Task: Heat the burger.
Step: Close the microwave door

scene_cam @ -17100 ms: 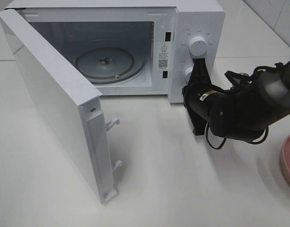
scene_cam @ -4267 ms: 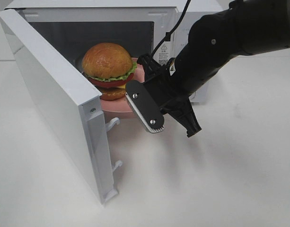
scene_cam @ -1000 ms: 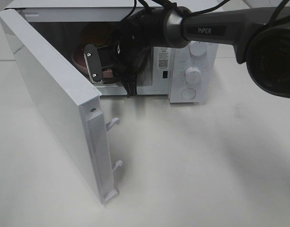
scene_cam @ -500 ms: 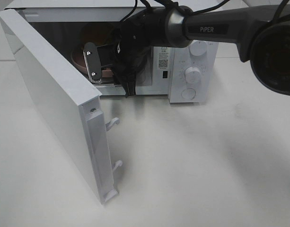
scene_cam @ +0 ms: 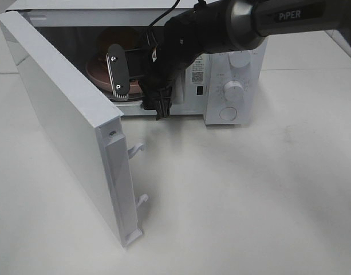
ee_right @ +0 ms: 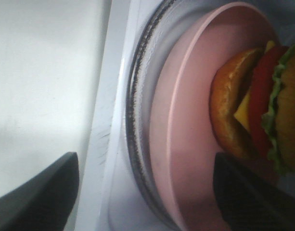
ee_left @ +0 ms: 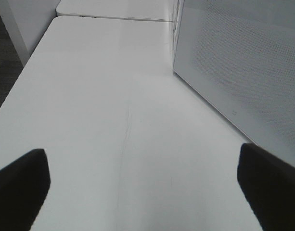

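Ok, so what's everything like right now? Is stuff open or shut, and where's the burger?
Microwave door: wide open.
Burger: on the plate, inside the microwave.
Pink plate: resting on the glass turntable.
Right gripper: fingers apart, holding nothing, at the microwave's mouth.
Left gripper: fingers apart, empty, over the table.
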Robot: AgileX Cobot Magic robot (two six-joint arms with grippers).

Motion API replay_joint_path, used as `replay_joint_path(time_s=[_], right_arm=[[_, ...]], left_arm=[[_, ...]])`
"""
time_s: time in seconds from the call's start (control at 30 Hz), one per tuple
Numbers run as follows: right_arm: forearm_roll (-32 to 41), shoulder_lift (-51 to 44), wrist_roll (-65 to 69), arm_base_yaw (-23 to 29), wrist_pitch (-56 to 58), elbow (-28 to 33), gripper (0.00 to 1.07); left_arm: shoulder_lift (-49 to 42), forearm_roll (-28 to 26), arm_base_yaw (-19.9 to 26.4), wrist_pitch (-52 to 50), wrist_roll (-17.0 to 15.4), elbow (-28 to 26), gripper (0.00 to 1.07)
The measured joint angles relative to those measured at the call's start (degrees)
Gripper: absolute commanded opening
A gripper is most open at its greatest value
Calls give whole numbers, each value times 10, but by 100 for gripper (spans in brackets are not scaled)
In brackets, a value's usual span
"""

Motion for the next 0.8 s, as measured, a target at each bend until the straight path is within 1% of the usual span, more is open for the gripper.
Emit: replay_joint_path(time_s=[0.07,0.17,0.23,0.27,0.3,0.43,0.5,0.53,0.6,0.63,0.67,0.7,0.77,0.8], right_arm=[[1,-18,0,0,-9,41,76],[1,-23,0,0,-9,50,76],[1,-38,0,0,-13,76,76],[1,-38,0,0,-13,76,76],[1,-51,0,0,-21,92,76],[2,-70,1,0,-32,115,76],[2,-101,13,0,-52,151,76],[2,-101,13,0,-52,151,76],[2,-124,16,0,-64,178,76],[2,-124,16,0,-64,178,76],[2,-138,19,0,-65,198,76],[2,-138,19,0,-65,198,76],[3,-159,22,-5,-67,223,76],[3,-159,22,-5,-67,223,76]], left_arm=[[0,0,0,0,0,0,98],[0,0,0,0,0,0,98],[0,0,0,0,0,0,98],[0,0,0,0,0,0,98],[0,0,0,0,0,0,98],[0,0,0,0,0,0,98],[0,0,0,0,0,0,98],[0,0,0,0,0,0,98],[0,0,0,0,0,0,98],[0,0,0,0,0,0,98],[0,0,0,0,0,0,98],[0,0,0,0,0,0,98],[0,0,0,0,0,0,98],[0,0,0,0,0,0,98]])
